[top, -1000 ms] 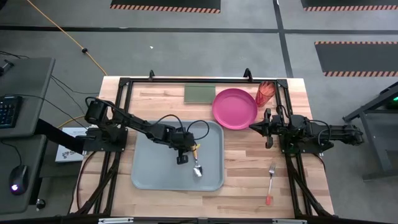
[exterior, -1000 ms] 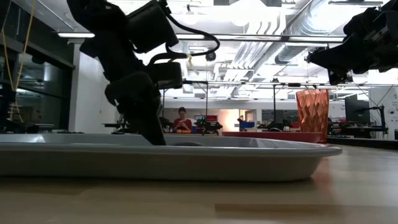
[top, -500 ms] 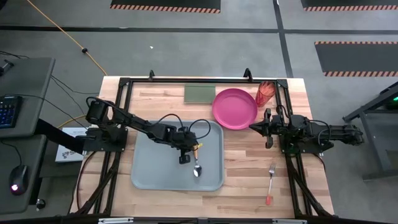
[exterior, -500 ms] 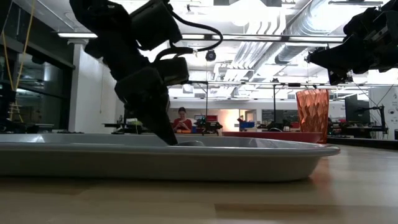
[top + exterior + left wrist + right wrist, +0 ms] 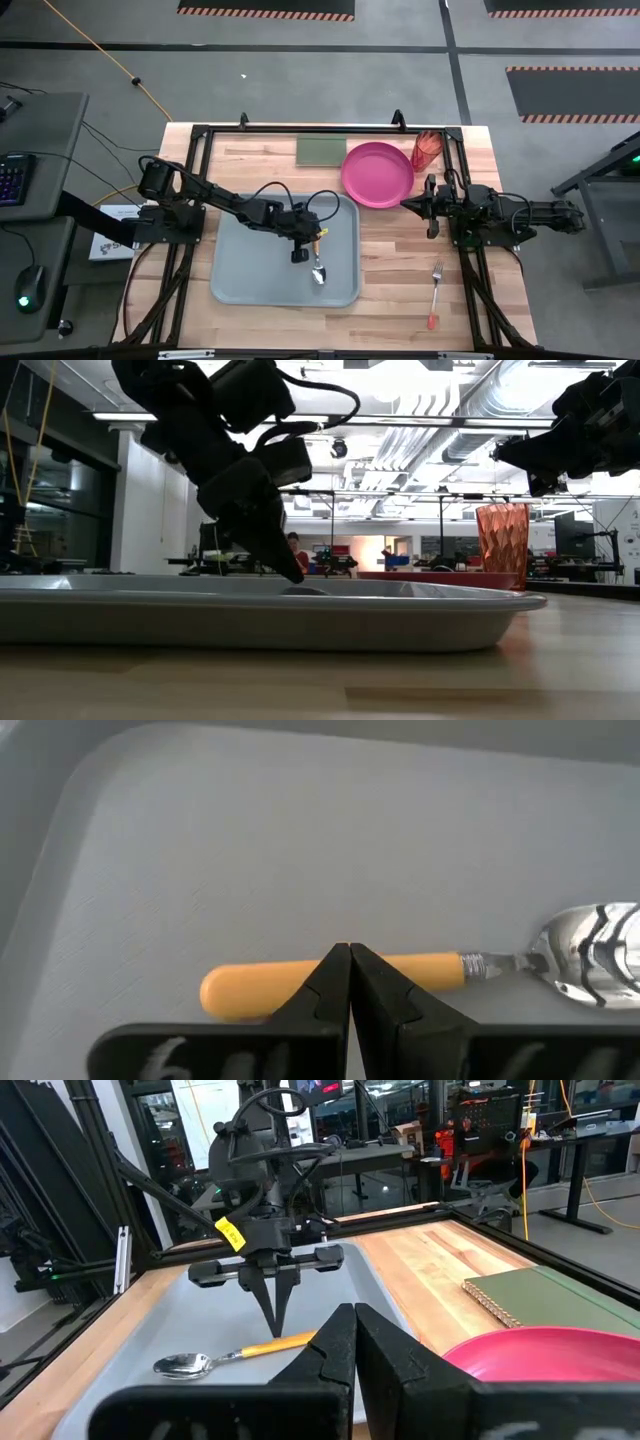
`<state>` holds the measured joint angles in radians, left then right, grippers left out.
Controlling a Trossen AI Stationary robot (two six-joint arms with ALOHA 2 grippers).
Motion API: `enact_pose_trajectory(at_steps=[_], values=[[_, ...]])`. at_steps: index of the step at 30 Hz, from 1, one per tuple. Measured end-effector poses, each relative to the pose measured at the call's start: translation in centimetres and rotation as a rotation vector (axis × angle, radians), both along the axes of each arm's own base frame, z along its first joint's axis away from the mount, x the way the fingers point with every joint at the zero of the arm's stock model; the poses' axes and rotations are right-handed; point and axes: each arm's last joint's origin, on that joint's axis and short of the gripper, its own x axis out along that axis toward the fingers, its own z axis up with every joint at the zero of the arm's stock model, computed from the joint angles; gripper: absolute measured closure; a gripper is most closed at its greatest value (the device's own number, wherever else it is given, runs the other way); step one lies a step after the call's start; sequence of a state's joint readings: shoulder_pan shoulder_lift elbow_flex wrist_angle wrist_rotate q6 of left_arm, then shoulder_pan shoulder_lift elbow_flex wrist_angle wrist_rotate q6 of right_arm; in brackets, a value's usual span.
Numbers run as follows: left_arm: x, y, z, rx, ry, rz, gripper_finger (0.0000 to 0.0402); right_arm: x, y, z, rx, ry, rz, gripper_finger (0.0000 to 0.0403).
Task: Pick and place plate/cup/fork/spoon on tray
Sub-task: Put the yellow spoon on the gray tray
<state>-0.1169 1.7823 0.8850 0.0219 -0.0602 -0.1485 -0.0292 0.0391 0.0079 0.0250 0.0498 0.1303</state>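
Orange handle and bright metal bowl mark the spoon [image 5: 318, 264], which already lies flat on the floor of the grey-blue tray [image 5: 240, 280], near its right side. The left gripper [image 5: 298, 255] hangs just over the spoon's handle with its fingers pressed together and nothing between them; in the left wrist view the closed tips sit in front of the handle [image 5: 300, 988] rather than around it, so the spoon looks to be set down and released. That makes one of four items placed, by my reading. The pink plate [image 5: 377, 174] rests on the bare table beyond the tray's far right corner, the red cup [image 5: 427, 150] stands upright just beside the plate's right edge, and the fork [image 5: 436, 294] lies on the wood well to the right of the tray, handle toward the near edge. The right gripper [image 5: 409, 204] waits beside the plate's near right rim, fingers shut and empty. Plate, cup and fork are all left to move.
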Motion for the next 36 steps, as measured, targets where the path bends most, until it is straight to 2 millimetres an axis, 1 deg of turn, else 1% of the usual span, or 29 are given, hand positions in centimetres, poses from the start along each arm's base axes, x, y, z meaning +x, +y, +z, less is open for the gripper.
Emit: enact_pose_trajectory(at_steps=[6, 8, 10, 13, 18, 29, 36], values=[[-1.1, 0.3, 0.5, 0.065, 0.088, 0.034, 0.0401, 0.0, 0.0, 0.0, 0.000, 0.000, 0.000, 0.0402], [-1.4, 0.3, 0.3, 0.064, 0.112, 0.042, 0.0401, 0.0, 0.0, 0.0, 0.000, 0.000, 0.000, 0.0402], [-1.1, 0.3, 0.0, 0.061, 0.109, 0.040, 0.0401, 0.0, 0.0, 0.0, 0.000, 0.000, 0.000, 0.0402], [-0.9, 0.4, -1.0, 0.063, 0.130, 0.042, 0.0402, 0.0, 0.0, 0.0, 0.000, 0.000, 0.000, 0.0402], [-0.1, 0.6, -1.5, 0.051, 0.074, 0.050, 0.0401, 0.0, 0.0, 0.0, 0.000, 0.000, 0.000, 0.0402], [0.6, 1.1, -1.2, 0.060, -0.005, 0.049, 0.0401, 0.0, 0.0, 0.0, 0.000, 0.000, 0.000, 0.0402], [1.3, 1.2, -1.7, 0.068, -0.062, 0.037, 0.0401, 0.0, 0.0, 0.0, 0.000, 0.000, 0.000, 0.0402]])
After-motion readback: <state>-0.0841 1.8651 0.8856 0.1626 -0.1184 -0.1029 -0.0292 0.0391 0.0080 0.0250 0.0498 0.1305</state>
